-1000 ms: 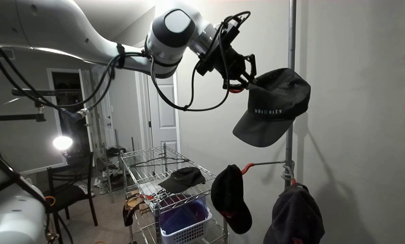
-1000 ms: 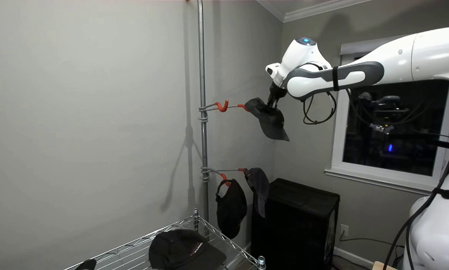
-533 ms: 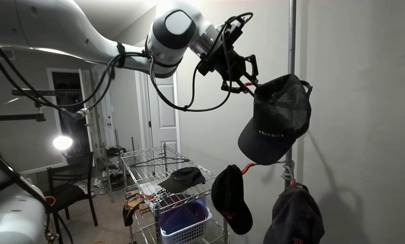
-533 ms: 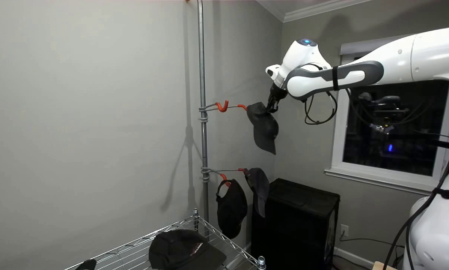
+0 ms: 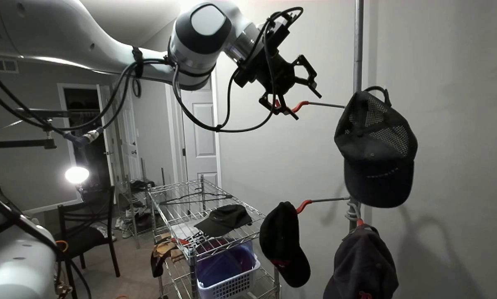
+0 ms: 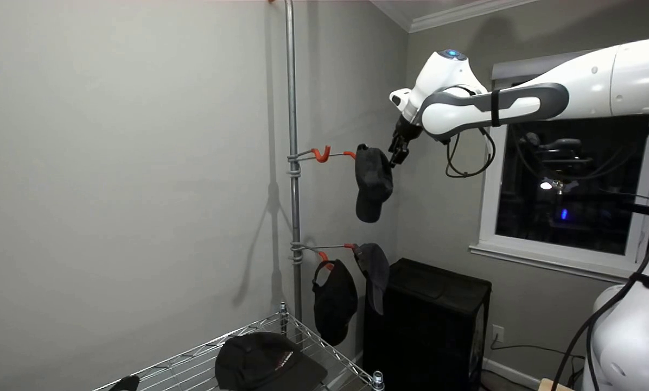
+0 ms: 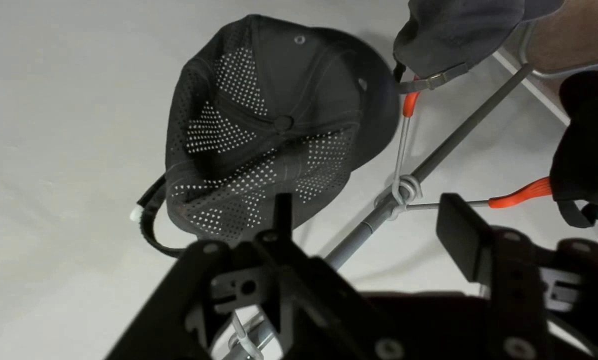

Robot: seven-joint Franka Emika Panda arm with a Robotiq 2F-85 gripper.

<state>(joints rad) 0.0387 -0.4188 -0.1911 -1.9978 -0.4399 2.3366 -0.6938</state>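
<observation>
A dark cap with mesh panels (image 5: 375, 145) hangs brim down beside the pole, its strap loop at the top. In an exterior view the same cap (image 6: 373, 182) sits against the tip of an upper red hook (image 6: 349, 155); how it rests on that hook is hidden. My gripper (image 5: 308, 106) stands apart from it, jaws wide and nothing between them. From the wrist view, the cap (image 7: 279, 100) lies beyond the left finger (image 7: 282, 215), while the right finger (image 7: 461, 235) has wall, pole and a red hook with a black cap behind it. The other upper red hook (image 5: 301, 105) shows just behind the gripper.
The metal pole (image 5: 358, 41) carries lower hooks with a black cap (image 5: 284, 245) and a dark cap (image 5: 362, 265). Below is a wire shelf (image 6: 330, 347) bearing another cap (image 6: 270, 361), with a white basket (image 5: 232, 286) underneath. A black cabinet (image 6: 427, 320) stands by the window.
The jaws have parted and let go of the cap. It has dropped a little and swung away from the gripper, to hang brim down. The arm has drawn back and slightly up.
</observation>
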